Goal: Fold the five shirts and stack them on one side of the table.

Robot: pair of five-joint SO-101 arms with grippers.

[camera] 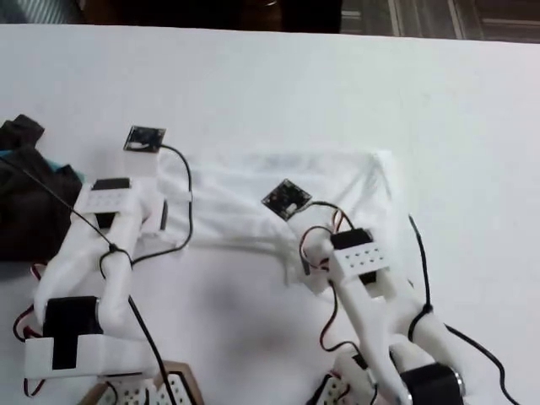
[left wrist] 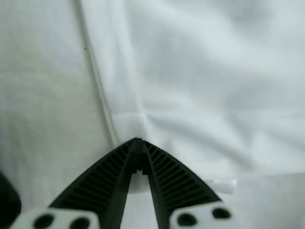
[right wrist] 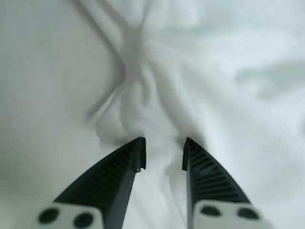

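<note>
A white shirt point(camera: 278, 190) lies spread flat in the middle of the white table point(camera: 439, 110). My left gripper point(left wrist: 138, 143) is shut, its tips pinching the shirt's hem point(left wrist: 97, 81) at the shirt's left edge. My right gripper point(right wrist: 163, 144) stands open at the shirt's near edge, with a bunched fold of white cloth point(right wrist: 143, 95) between its fingers. In the high view the left arm point(camera: 101, 219) hangs over the shirt's left side and the right arm point(camera: 363, 261) over its near right part.
A heap of dark shirts point(camera: 29, 202) lies at the table's left edge, close beside the left arm. Both arms' bases and loose cables point(camera: 181, 211) crowd the near edge. The table's far and right parts are bare.
</note>
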